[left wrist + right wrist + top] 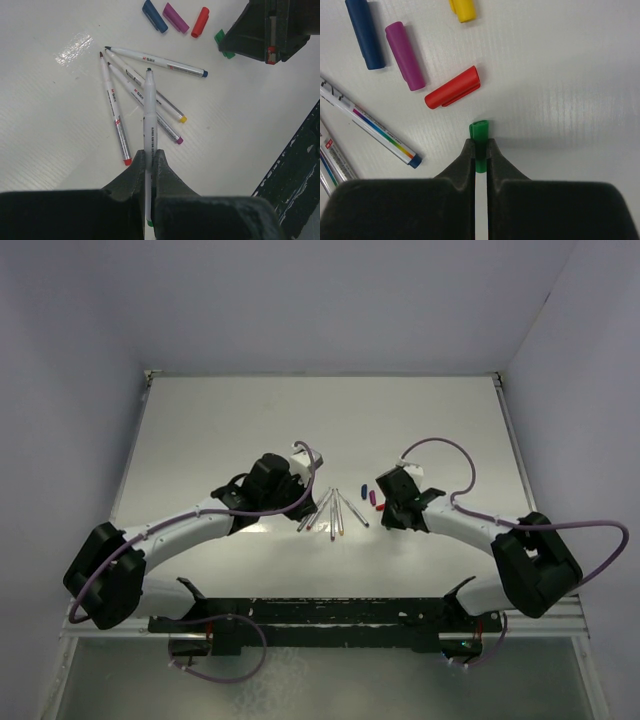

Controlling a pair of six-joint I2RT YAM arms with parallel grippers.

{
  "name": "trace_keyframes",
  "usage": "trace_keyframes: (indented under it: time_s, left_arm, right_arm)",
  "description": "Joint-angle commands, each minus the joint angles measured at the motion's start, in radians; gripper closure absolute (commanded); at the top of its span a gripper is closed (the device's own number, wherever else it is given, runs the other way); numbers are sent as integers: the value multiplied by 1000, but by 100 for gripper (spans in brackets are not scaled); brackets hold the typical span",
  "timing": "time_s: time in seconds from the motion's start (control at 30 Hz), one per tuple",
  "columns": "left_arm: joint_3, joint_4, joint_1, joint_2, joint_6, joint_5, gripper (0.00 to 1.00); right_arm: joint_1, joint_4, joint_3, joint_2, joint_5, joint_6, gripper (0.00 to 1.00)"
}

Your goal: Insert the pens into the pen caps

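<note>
My left gripper (150,156) is shut on a silvery-white pen (150,115) with a green end, its dark tip pointing away above the table. Several other pens lie fanned below it, with red (114,115), purple (167,129), yellow (165,102) and blue (160,62) ends. My right gripper (480,145) is shut on the green pen cap (479,131), low over the white table. Beside it lie the red cap (453,87), purple cap (405,55), blue cap (365,32) and yellow cap (463,9). In the top view the pens (335,512) lie between the two wrists.
A dark metal rail (320,615) runs along the near table edge by the arm bases. White walls close in the table at the back and sides. Purple cables (440,445) loop above both wrists.
</note>
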Motion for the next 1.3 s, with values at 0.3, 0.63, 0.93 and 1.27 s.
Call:
trace_keyframes:
  time_s: [0.3,0.63,0.93,1.27]
  left_arm:
    - [1,49,0,-29,16,-22,100]
    - [-12,141,0,-37,-9,-4,100]
    - [-22,351,-1,-34,-79,97,100]
    - [-25,479,0,-18,-179,144,100]
  right_arm:
    - [34,-153,11,-182,67,3,100]
    - [34,193,1,-482,45,-178,100]
    - [34,703,-19,-362,-49,-301,100]
    - [34,1047,-95,-290,-148,-255,100]
